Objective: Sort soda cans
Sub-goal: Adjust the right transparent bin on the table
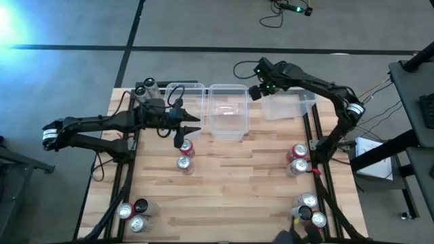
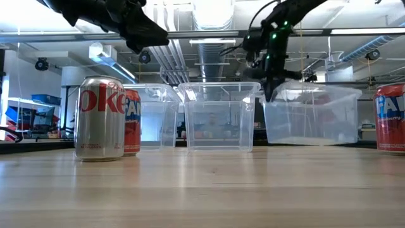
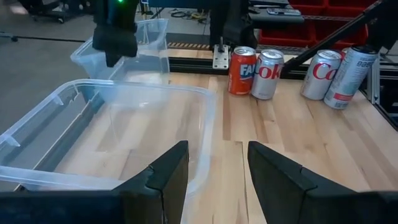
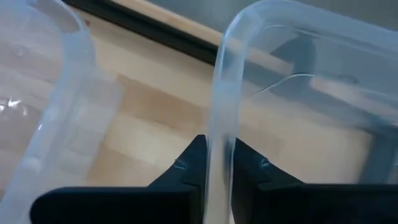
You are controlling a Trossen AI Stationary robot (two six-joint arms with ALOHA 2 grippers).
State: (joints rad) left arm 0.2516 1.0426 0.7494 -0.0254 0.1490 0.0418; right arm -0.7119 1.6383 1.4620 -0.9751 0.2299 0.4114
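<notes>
Soda cans (image 1: pixel 184 156) partly hidden under left end effector (image 1: pixel 192 123).

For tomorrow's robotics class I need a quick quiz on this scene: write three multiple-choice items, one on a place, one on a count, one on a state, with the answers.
1. Where is the right end effector?
A. On the wall of the right bin
B. Over the cans at the table's near edge
C. Off the table

2. How many clear bins stand on the table?
A. One
B. Three
C. Five

3. What is the state of the left end effector?
A. Shut on a can
B. Shut on a bin
C. Open, holding nothing

Answers: 1 A, the right wrist view shows the bin's wall pinched between its fingers. 2 B, the high view shows the left bin, middle bin and right bin in a row. 3 C, the left wrist view shows bare table between its spread fingers.
</notes>
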